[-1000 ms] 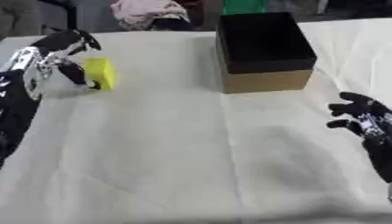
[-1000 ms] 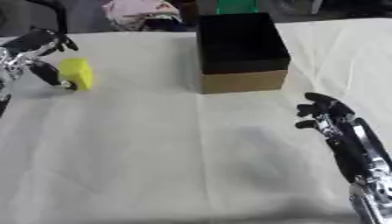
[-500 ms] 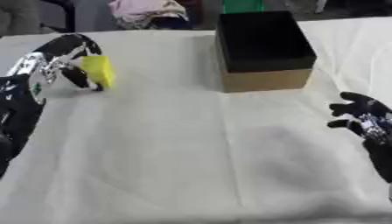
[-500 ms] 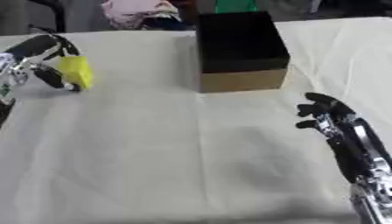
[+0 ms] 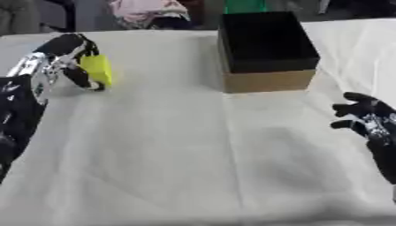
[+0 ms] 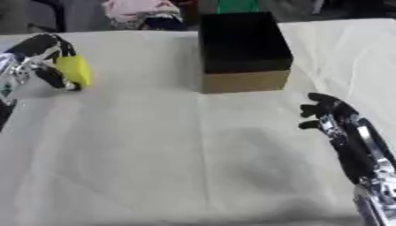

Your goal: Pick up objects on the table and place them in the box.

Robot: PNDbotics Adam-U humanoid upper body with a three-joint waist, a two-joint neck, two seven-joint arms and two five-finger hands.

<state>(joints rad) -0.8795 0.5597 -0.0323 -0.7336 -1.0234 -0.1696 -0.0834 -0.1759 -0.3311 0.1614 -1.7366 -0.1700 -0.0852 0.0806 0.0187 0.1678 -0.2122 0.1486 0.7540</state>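
Observation:
A small yellow block (image 5: 97,69) is at the far left of the white-clothed table (image 5: 170,154), pinched between the fingers and thumb of my left hand (image 5: 63,62). It looks to be resting on the cloth. The open cardboard box (image 5: 264,48), black inside, stands at the back, right of centre, well apart from the block. My right hand (image 6: 329,115) hovers at the right edge, below the box, fingers loosely spread and holding nothing.
A heap of pink and dark cloth (image 5: 147,11) lies beyond the table's far edge, with something green (image 5: 246,6) behind the box. Bare cloth stretches between the block and the box and across the front.
My left hand has closed round the yellow block. The right hand has stayed put.

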